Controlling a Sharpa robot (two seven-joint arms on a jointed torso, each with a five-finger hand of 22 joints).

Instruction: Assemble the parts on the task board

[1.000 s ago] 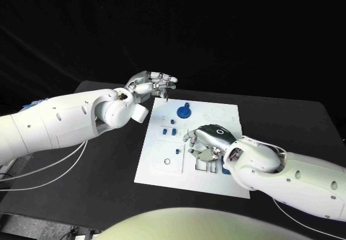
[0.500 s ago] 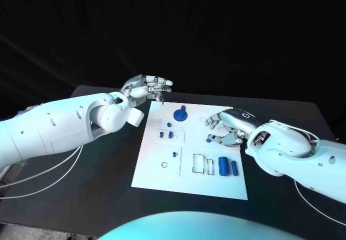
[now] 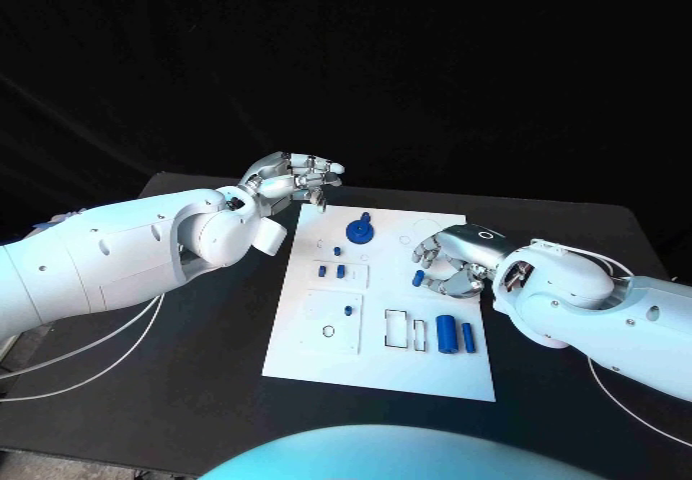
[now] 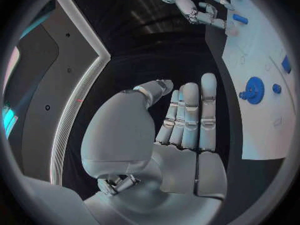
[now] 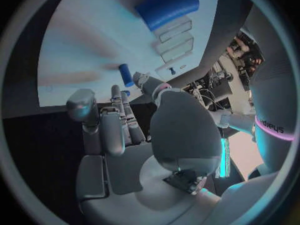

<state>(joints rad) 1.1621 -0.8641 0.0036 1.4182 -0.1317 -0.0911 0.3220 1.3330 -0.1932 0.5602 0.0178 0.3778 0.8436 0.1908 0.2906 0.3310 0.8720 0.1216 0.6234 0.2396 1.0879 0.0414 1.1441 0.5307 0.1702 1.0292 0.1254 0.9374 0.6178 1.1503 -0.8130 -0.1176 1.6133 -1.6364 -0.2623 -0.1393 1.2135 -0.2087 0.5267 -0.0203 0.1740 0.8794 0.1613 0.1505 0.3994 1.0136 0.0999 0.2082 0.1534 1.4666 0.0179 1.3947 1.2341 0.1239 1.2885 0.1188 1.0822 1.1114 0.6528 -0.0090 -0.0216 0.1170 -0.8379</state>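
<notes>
The white task board (image 3: 325,350) lies in the middle of the black table. On it sit a blue gear (image 3: 362,232), four small blue pegs (image 3: 332,270), a small blue piece (image 3: 417,277) and two blue cylinders (image 3: 456,334) near the front right. My left hand (image 3: 296,178) hovers off the board's far left corner; its palm (image 4: 181,150) is empty, with the fingers straight and together. My right hand (image 3: 447,262) hangs over the board's right side, fingers pointing down beside the small blue piece. It holds nothing (image 5: 125,150). The gear (image 4: 253,90) also appears beyond my left fingers.
Rectangular slots (image 3: 404,328) and a small ring (image 3: 330,330) mark the board's front half. Black table (image 3: 188,340) stretches left of the board, with white cables (image 3: 87,345) at its left edge. A blue cylinder (image 5: 167,6) lies beyond my right fingertips.
My right hand has left the board's front slots, gone to its far right side, then eased slightly nearer. The left hand stays almost still. The camera shifted after the earliest frame.
</notes>
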